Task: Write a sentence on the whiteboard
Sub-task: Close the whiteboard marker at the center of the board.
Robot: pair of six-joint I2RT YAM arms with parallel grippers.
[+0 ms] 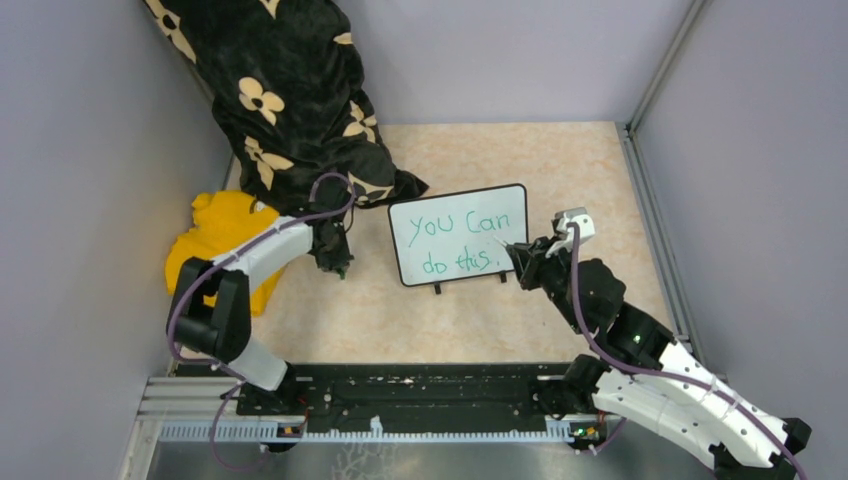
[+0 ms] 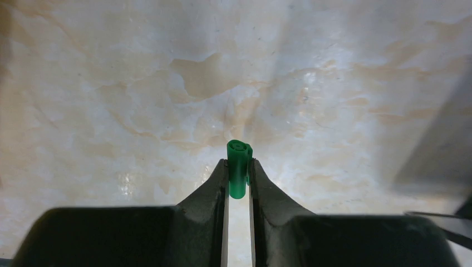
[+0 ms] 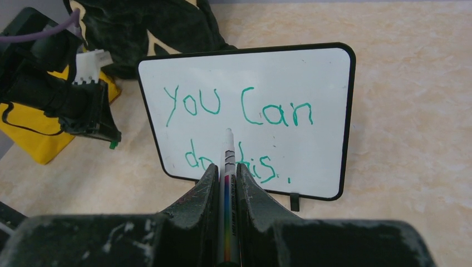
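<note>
The whiteboard (image 1: pixel 460 246) stands on its two black feet in the middle of the table, also seen in the right wrist view (image 3: pixel 328 105). The sentence (image 1: pixel 457 240) in green lettering reads "you can do this." (image 3: pixel 239 108). My right gripper (image 3: pixel 227 173) is shut on a white marker (image 3: pixel 227 167) whose bare tip points at the board, over its right part in the top view (image 1: pixel 522 252). My left gripper (image 2: pixel 239 167) is shut on the green marker cap (image 2: pixel 239 172), left of the board (image 1: pixel 340 262), low over the table.
A black cloth with cream flowers (image 1: pixel 290 95) lies at the back left, its corner close to the board's upper left. A yellow cloth (image 1: pixel 215 240) lies under the left arm. Grey walls enclose the table on three sides.
</note>
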